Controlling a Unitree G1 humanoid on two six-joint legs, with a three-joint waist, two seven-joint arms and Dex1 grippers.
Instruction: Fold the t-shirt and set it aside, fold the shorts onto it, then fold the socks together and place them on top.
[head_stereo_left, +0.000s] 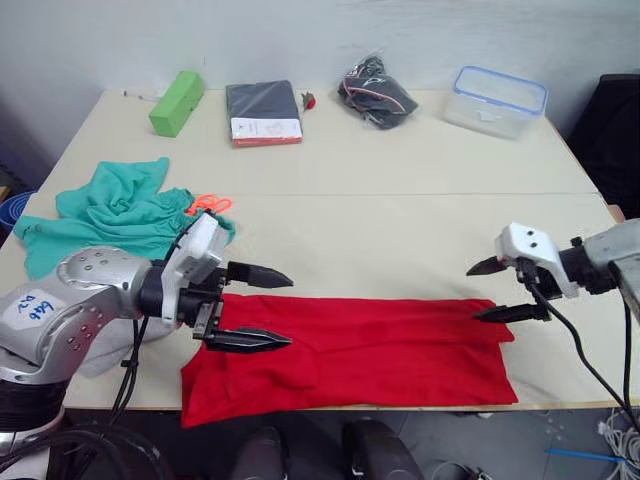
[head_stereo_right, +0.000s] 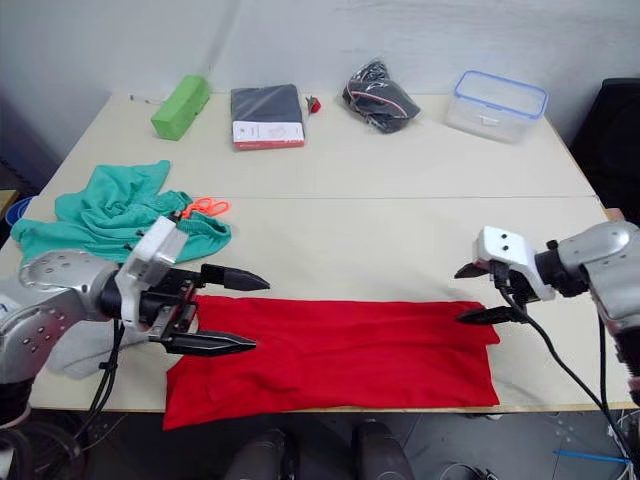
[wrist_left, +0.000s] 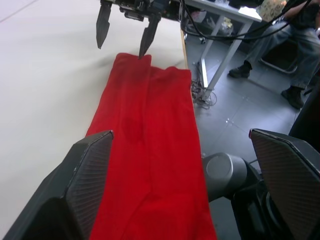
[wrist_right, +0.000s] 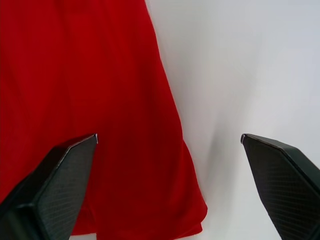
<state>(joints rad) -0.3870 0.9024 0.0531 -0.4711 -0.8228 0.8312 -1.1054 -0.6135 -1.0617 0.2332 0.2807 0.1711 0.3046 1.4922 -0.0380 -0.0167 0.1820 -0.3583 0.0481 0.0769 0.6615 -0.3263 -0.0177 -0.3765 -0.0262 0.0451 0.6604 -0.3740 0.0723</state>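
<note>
- Working the first fold, I have the t-shirt (head_stereo_left: 350, 355) lying as a long red band along the near edge of the worktop (head_stereo_left: 400, 170), already doubled lengthwise as far as I can judge, its near hem close to the lip.
- My left tool (head_stereo_left: 255, 308) hovers at the band's left end with its fingers spread, one above the far edge of the cloth and one over the red; it grips nothing.
- My right tool (head_stereo_left: 495, 290) sits at the right end, likewise spread, the lower finger touching or just above the far right corner of the cloth; I cannot tell which.
- The shorts (head_stereo_left: 110, 215) lie crumpled near the left edge of the worktop, the orange drawstring (head_stereo_left: 208, 204) showing beside them, just beyond my left tool.
- I cannot pick out the socks with any confidence.
- Handling: the shirt is light, limp cotton. It will sag and slide on the smooth top, so I judge a pinch through all layers at each end corner is the safest hold, lifting both ends together to bring one end over the other.
- Risk: catching a single layer would pull the existing fold open.
</note>
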